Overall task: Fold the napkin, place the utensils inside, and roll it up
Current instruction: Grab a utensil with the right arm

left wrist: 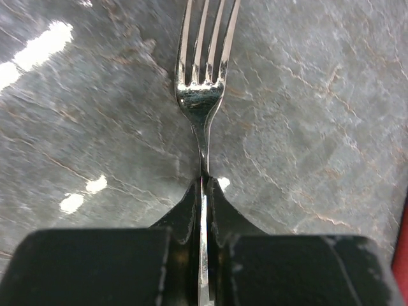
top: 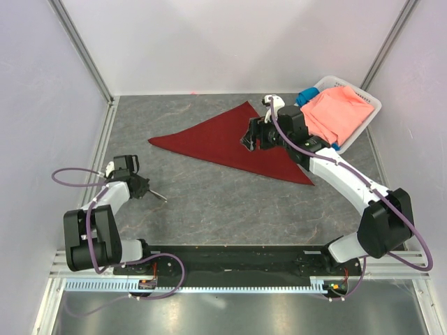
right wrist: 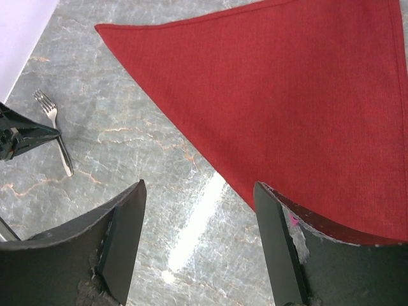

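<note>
Top view, napkin: You see the dark red napkin (top: 227,139) lying flat as a triangle at the far middle of the table (top: 230,202).
Top view, fork: The fork (top: 159,195) is at the near left, well apart from the napkin.
Top view, right gripper: The right gripper (top: 251,137) hangs over the napkin.
Left wrist view, left gripper: The left gripper (left wrist: 203,191) is pinched tight on the fork's thin handle, close to the head. The 4 prongs point away.
Left wrist view, handling: The fork is stiff, shiny and likely slippery. It may twist in your grip.
Right wrist view, right gripper: Its jaws stand wide and hold nothing.
Right wrist view, handling: The napkin looks soft, light and floppy. Take it by a corner or an edge.
</note>
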You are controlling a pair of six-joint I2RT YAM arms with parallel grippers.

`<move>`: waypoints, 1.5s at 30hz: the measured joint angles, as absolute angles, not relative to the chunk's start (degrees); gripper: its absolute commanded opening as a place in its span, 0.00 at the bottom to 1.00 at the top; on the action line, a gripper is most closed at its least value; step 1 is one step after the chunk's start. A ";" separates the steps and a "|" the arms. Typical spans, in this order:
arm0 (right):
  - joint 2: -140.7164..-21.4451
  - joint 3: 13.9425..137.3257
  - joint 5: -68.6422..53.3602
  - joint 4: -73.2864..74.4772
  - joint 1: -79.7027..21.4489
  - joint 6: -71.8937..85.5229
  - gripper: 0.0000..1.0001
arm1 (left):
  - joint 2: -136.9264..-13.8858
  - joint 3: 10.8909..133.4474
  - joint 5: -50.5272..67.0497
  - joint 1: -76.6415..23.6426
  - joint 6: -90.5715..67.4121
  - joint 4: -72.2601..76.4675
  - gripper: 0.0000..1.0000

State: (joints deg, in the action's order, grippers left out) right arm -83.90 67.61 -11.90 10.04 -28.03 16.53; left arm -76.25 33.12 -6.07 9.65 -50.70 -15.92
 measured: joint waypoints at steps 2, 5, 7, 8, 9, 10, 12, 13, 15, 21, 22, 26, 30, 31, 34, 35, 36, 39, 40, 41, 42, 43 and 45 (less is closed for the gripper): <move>-83.72 67.35 -11.79 10.35 -28.12 16.49 0.76 | -75.29 32.14 -5.69 8.40 -52.03 -15.46 0.02; -83.70 66.92 -11.70 10.55 -28.53 16.53 0.76 | -72.69 29.89 -4.99 3.25 -55.70 -15.44 0.02; -83.70 66.87 -11.70 10.87 -29.08 16.53 0.76 | -71.40 28.80 -4.69 -2.76 -59.57 -15.68 0.02; -83.70 66.85 -11.68 10.87 -29.43 16.56 0.76 | -71.18 28.60 -4.58 -4.91 -61.17 -15.70 0.02; -83.70 66.78 -11.66 10.85 -29.78 16.56 0.76 | -71.18 28.49 -4.60 -7.88 -63.02 -15.81 0.02; -83.70 66.72 -11.62 10.87 -30.15 16.56 0.76 | -71.24 28.49 -4.69 -10.41 -65.19 -15.88 0.02; -83.70 66.32 -11.53 10.79 -30.92 16.60 0.76 | -71.55 28.49 -5.13 -15.20 -69.23 -16.03 0.02; -83.70 66.02 -11.51 10.79 -31.35 16.71 0.76 | -72.03 28.60 -5.74 -18.28 -71.88 -15.90 0.02; -83.70 65.41 -11.33 10.85 -32.10 16.73 0.75 | -73.32 29.56 -6.70 -22.63 -75.29 -15.97 0.02; -83.02 62.63 -10.04 10.98 -34.50 16.75 0.76 | -80.03 34.83 -8.05 -30.79 -81.01 -15.81 0.53; -82.70 62.15 -9.98 11.11 -34.79 16.73 0.75 | -80.29 35.11 -8.05 -31.11 -81.10 -15.77 0.65; -80.77 60.62 -9.32 11.70 -35.90 16.51 0.75 | -78.30 36.29 -7.94 -31.62 -80.27 -14.98 1.00; -79.13 60.01 -8.62 11.68 -37.26 15.55 0.75 | -71.20 36.21 -7.94 -31.62 -77.65 -16.88 1.00; -78.87 59.81 -8.27 11.64 -37.95 15.11 0.75 | -68.53 36.21 -8.05 -31.62 -76.44 -17.47 1.00; -78.76 58.94 -7.01 11.64 -40.86 13.58 0.74 | -60.45 36.21 -9.08 -30.96 -70.61 -18.44 1.00; -78.87 58.70 -6.85 11.66 -41.71 13.17 0.74 | -57.58 36.21 -9.28 -29.95 -67.51 -18.76 1.00; -79.13 58.52 -6.44 11.66 -42.94 12.60 0.74 | -54.92 36.21 -9.43 -28.34 -63.24 -18.79 1.00; -82.02 58.54 -4.16 10.98 -47.68 10.39 0.77 | -49.65 37.26 -6.85 -18.11 -50.37 -19.38 1.00; -83.55 58.57 -2.70 10.94 -49.71 9.54 0.77 | -49.23 38.24 -5.21 -13.74 -46.37 -19.88 1.00; -85.30 58.65 -1.65 10.85 -51.94 8.45 0.77 | -49.32 39.35 -3.44 -10.04 -42.83 -20.45 0.99; -87.31 58.96 -0.73 10.94 -54.13 7.31 0.77 | -49.91 40.75 -1.43 -6.44 -38.63 -21.32 0.99; -89.01 59.29 0.01 11.03 -55.68 6.57 0.76 | -50.85 42.19 -0.36 -3.99 -35.09 -22.15 0.99; -93.34 60.99 1.54 11.51 -59.20 4.69 0.73 | -52.95 45.17 1.02 -2.11 -30.28 -24.03 0.98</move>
